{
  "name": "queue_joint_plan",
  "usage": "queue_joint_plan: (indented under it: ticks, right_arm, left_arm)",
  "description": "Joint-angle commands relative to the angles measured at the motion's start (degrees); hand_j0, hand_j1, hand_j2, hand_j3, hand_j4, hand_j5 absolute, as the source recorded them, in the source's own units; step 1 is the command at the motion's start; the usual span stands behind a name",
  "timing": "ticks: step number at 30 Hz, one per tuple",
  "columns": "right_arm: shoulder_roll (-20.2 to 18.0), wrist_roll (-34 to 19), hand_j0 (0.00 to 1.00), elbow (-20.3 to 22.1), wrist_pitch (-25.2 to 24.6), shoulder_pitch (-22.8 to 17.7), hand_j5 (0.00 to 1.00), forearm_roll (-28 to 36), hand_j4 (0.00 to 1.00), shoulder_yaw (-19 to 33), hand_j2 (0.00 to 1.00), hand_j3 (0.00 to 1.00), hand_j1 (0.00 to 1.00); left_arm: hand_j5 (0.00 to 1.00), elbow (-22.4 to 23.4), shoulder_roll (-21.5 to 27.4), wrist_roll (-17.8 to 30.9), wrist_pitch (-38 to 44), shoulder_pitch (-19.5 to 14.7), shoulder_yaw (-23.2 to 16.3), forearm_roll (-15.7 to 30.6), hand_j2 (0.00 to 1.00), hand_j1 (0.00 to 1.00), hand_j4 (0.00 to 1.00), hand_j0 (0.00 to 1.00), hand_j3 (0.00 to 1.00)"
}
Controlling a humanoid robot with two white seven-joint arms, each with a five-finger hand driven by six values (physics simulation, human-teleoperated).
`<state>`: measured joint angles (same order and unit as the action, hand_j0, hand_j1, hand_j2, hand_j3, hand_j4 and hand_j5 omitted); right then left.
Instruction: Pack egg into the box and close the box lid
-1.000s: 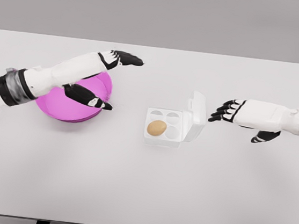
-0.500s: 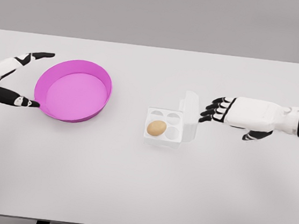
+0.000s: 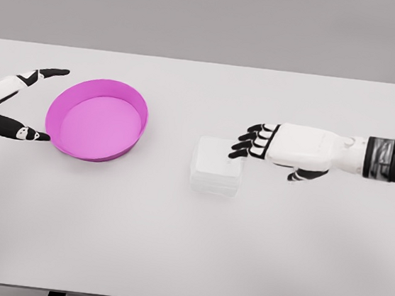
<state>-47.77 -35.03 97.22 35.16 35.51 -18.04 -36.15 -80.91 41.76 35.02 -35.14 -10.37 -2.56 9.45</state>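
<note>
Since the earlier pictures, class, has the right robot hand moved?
Yes. The right robot hand moved left, toward the pink bowl, reaching the closed box.

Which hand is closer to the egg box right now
Right. The right hand has its fingertips at the egg box's right edge; the left hand sits far off, beyond the pink bowl.

You have a round magenta bowl [image 3: 97,119] with a shallow upright wall sitting upright and empty on the white table [image 3: 186,247], well left of the table's middle and nearer its far edge than its near one.
</note>
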Motion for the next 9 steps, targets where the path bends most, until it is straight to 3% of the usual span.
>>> queue_joint_plan:
  ticks: [1,2,4,9]
  right_arm:
    - [-0.13,0.03,1.0,-2.82,-0.16,-0.17,1.0,0.98,1.0,5.11,1.0,1.0,1.0]
    - [-0.65,0.03,1.0,-6.94,-0.16,-1.05,1.0,3.53,1.0,11.26,1.0,1.0,1.0]
    - [-2.94,0.03,1.0,-15.82,-0.16,-1.85,1.0,7.13,1.0,14.08,1.0,1.0,1.0]
    - [-2.94,0.03,1.0,-16.01,-0.16,-3.34,1.0,7.05,1.0,14.0,1.0,1.0,1.0]
  left_arm:
    - [1.0,-0.03,-0.01,-0.02,0.14,0.0,0.01,0.48,1.0,1.0,1.0,1.0,1.0]
    - [1.0,-0.21,-0.01,-0.02,0.14,0.0,0.01,0.48,1.0,1.0,1.0,1.0,1.0]
    - [1.0,-0.74,-0.01,-0.02,0.14,0.44,0.01,0.57,1.0,1.0,1.0,1.0,1.0]
    - [1.0,-0.74,0.08,-0.02,0.14,0.44,0.1,0.57,1.0,1.0,1.0,1.0,1.0]
